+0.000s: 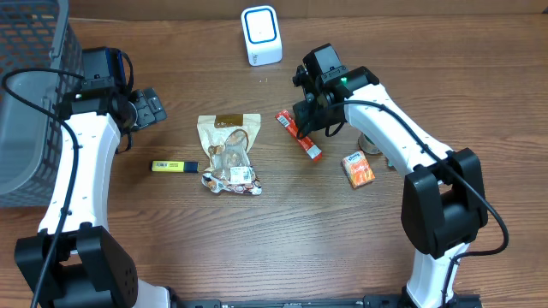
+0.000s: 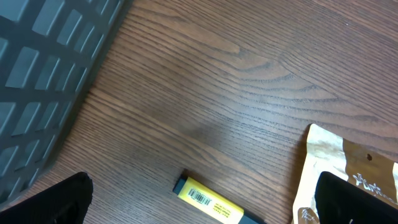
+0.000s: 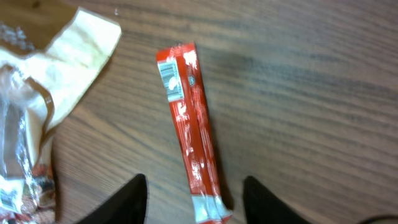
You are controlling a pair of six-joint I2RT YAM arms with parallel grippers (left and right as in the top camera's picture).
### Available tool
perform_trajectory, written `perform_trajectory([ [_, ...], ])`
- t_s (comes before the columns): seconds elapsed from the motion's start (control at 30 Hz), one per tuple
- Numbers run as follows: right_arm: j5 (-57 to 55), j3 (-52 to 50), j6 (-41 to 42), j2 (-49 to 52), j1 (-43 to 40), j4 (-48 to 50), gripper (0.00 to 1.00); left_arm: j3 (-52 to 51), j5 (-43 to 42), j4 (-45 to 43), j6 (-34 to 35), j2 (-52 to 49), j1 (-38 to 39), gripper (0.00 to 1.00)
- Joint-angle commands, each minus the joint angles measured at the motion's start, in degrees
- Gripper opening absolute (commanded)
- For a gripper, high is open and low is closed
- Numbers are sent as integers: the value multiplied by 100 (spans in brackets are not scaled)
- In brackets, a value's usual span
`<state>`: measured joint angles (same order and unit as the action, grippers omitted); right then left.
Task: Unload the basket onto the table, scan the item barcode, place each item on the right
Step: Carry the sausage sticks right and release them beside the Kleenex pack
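Hovering my right gripper (image 3: 194, 183), fingers spread, astride the red packet (image 3: 189, 118) lying barcode-up, left gripper (image 2: 199, 190) spread and empty, I judge the pass at the scanner (image 1: 261, 36) not yet done.

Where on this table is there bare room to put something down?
Bare wood runs along the near edge, below the snack bag and orange box. More lies right of the white scanner, along the far edge. The middle row, highlighter to box, is crowded.
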<state>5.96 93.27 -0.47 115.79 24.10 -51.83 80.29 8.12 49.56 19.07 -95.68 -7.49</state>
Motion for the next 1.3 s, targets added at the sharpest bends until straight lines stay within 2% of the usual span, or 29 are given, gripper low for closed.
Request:
perform_trajectory([
  [0.0, 59, -109, 76, 105, 22, 234, 52, 83, -26, -9, -109, 87, 39, 100],
  [0.17, 57, -341, 267, 372, 22, 704, 51, 83, -26, -9, -109, 87, 39, 100],
  [0.23, 55, -426, 348, 509, 22, 811, 47, 83, -26, -9, -109, 87, 39, 100],
  [0.33, 55, -483, 354, 656, 22, 822, 32, 83, -26, -9, -109, 87, 39, 100],
  [0.37, 52, -483, 393, 669, 22, 802, 28, 83, -26, -9, -109, 87, 39, 100],
  [0.53, -345, -483, 953, 673, 22, 610, 24, 83, -26, -9, -109, 87, 39, 100],
  [0.73, -1012, -483, 1320, 673, 20, -68, 17, 83, -26, -9, -109, 87, 39, 100],
  [0.9, -1414, -481, 1615, 669, 20, -776, 18, 83, -26, -9, -109, 87, 37, 100],
  [1.03, -1405, -382, 1578, 621, 20, -874, 23, 83, -26, -9, -109, 87, 39, 100],
  [1.13, -1360, 39, 1414, 492, 50, -1058, 31, 83, -26, -9, -109, 87, 39, 100],
  [1.27, -970, 835, 1040, 289, 181, -1410, 35, 83, -24, -9, -109, 87, 37, 100],
])
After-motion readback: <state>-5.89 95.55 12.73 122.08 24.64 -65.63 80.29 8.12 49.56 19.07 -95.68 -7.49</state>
